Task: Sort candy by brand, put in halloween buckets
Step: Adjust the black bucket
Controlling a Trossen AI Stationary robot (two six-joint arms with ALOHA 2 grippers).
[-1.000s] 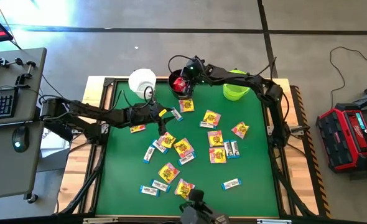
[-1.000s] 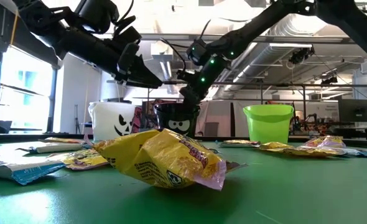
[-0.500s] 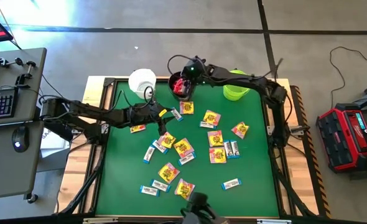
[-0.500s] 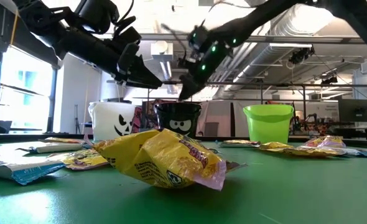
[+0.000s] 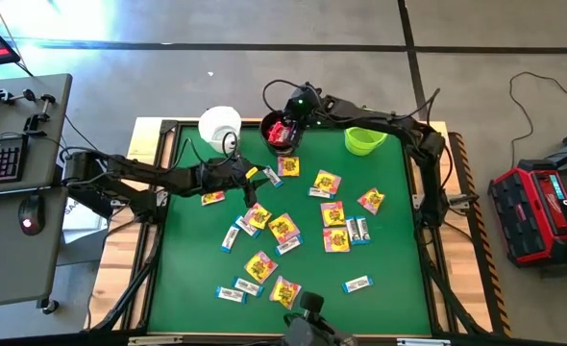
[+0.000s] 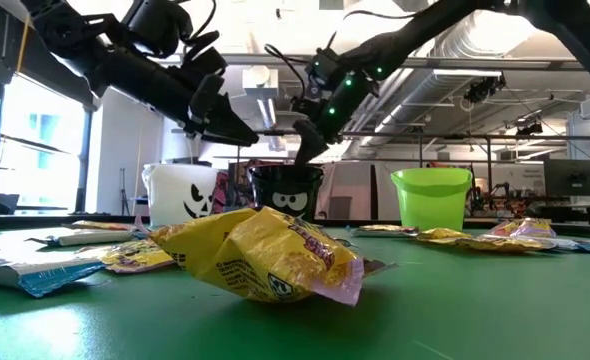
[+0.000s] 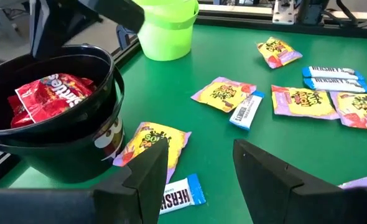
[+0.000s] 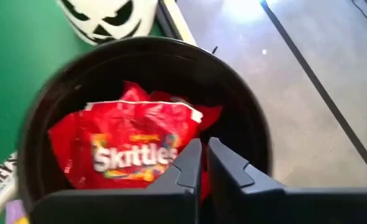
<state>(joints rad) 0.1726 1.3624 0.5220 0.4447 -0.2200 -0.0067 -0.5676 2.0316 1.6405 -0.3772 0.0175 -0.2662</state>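
My right gripper [image 8: 202, 163] hangs with fingers together, empty, directly above the black bucket [image 8: 46, 118]; red candy packets [image 8: 134, 152] lie inside, beneath my fingertips. My left gripper [image 7: 199, 165] waits nearby, fingers apart.

White bucket [image 8: 109, 18] cut off.

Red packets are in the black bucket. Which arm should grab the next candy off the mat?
Left. The left gripper hangs part open well above the mat, with a yellow-and-pink packet and a white-and-blue bar right ahead of it. The right gripper is shut, empty, over the black bucket.
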